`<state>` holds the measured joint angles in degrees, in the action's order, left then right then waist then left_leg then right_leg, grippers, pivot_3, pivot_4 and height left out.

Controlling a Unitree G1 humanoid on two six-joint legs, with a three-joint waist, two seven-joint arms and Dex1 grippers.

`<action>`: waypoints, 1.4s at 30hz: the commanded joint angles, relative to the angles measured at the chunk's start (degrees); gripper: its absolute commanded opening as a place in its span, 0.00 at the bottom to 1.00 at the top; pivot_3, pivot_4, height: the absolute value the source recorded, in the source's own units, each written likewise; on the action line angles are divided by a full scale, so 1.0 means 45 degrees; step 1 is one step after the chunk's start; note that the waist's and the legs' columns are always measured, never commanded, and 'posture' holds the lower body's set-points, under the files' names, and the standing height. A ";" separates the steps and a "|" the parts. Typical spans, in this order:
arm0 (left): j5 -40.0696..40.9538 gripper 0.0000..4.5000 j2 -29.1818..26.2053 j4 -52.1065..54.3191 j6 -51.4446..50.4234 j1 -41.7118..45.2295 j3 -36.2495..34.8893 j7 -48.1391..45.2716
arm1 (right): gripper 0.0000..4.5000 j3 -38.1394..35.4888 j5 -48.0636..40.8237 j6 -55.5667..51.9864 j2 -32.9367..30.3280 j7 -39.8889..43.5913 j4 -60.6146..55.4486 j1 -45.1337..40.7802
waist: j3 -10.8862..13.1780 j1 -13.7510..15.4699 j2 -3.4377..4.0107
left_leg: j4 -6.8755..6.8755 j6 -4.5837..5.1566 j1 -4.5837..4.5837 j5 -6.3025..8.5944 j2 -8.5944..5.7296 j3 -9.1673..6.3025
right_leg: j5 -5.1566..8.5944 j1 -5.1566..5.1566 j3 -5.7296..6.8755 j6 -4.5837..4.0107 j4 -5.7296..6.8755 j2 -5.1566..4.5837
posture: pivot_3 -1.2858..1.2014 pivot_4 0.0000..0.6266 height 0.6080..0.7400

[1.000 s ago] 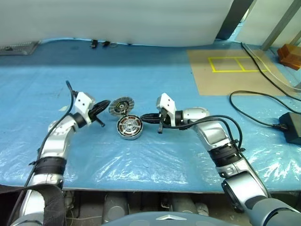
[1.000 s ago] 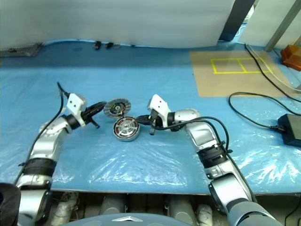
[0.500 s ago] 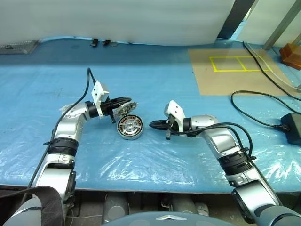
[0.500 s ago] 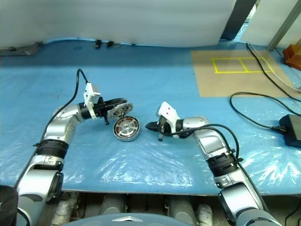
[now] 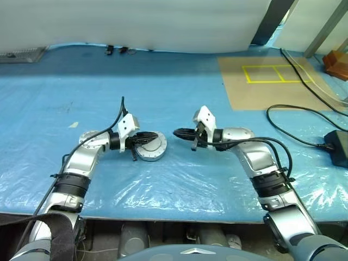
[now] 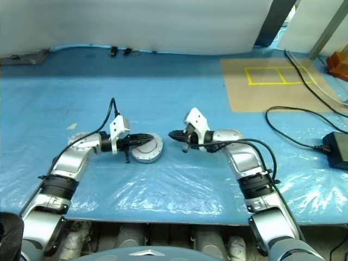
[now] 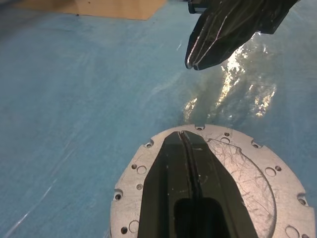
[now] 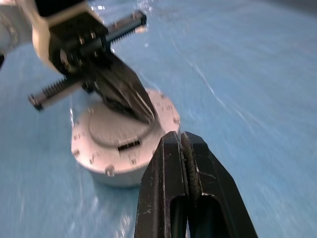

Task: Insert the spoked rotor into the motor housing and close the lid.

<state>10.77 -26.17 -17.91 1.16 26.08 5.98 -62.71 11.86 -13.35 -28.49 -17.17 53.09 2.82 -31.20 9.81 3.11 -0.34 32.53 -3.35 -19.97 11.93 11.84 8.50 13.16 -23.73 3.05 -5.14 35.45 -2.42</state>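
Mid-bench, the lid [image 5: 150, 147] covers the motor housing [image 8: 116, 173]. Left tool [image 7: 184, 141], pressed together, rests on it; wrist views reveal screw holes. Right tool [image 8: 181, 144], closed, hovers beside.

You have a blue plastic sheet [image 5: 163, 190] covering the tabletop, a brown board [image 5: 261, 92] with a yellow-taped rectangle [image 5: 270, 74] toward the far right corner, and black cables [image 5: 299, 117] along the right edge

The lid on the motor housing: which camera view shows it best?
The right wrist view: the lid sits whole on the motor housing, under the shut left gripper. The left wrist view shows its face half covered; the eye views show it small.
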 commanded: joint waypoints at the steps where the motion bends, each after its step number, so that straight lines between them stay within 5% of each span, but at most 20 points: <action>1: 0.0277 0.00 -0.0115 0.0434 0.0312 -0.0213 -0.0727 0.0689 | 0.20 0.0155 -0.0489 -0.0161 0.0620 -0.0019 -0.0195 -0.0550 | 0.0000 -0.0047 0.0000 | 0.0000 0.0000 -0.0002 0.0000 0.0000 0.0000 | 0.0000 -0.0001 0.0000 0.0000 -0.0001 0.0000 | 0.52 0.24 1.00; 11: 0.2097 0.00 -0.1301 0.3471 -0.0444 -0.3843 -0.3032 0.1188 | 0.97 0.1088 0.0191 -0.0070 0.2079 -0.0316 0.2474 -0.1498 | 0.0001 -0.0171 0.0001 | -0.0034 -0.0005 -0.0020 0.0001 0.0002 0.0004 | 0.0002 -0.0048 0.0000 -0.0002 -0.0016 0.0005 | 0.52 0.24 1.00; 24: 0.2572 0.00 -0.0668 0.5468 -0.0725 -0.7084 -0.3298 0.2533 | 0.99 0.2716 0.2218 0.2647 0.2414 0.0118 0.5026 -0.2276 | 0.0003 -0.0265 0.0001 | -0.0025 -0.0002 0.0001 0.0003 0.0015 0.0020 | 0.0004 -0.0039 -0.0011 -0.0009 -0.0005 0.0002 | 0.52 0.24 1.00; 42: 0.2632 0.00 -0.0600 0.5310 -0.0610 -0.7168 -0.3407 0.2895 | 0.99 0.2791 0.2554 0.3529 0.2289 0.0911 0.5064 -0.2041 | 0.0002 -0.0201 0.0000 | -0.0017 0.0002 0.0006 0.0003 0.0014 0.0020 | 0.0006 -0.0033 -0.0012 -0.0015 0.0005 0.0002 | 0.52 0.24 1.00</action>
<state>21.54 -28.98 4.97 -2.41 -6.21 -8.31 -49.85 23.13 -2.62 -11.99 -6.76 56.25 26.08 -41.34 9.82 2.21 -0.34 32.46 -3.34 -19.94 11.95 11.91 8.59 13.19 -23.88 2.99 -5.20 35.48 -2.41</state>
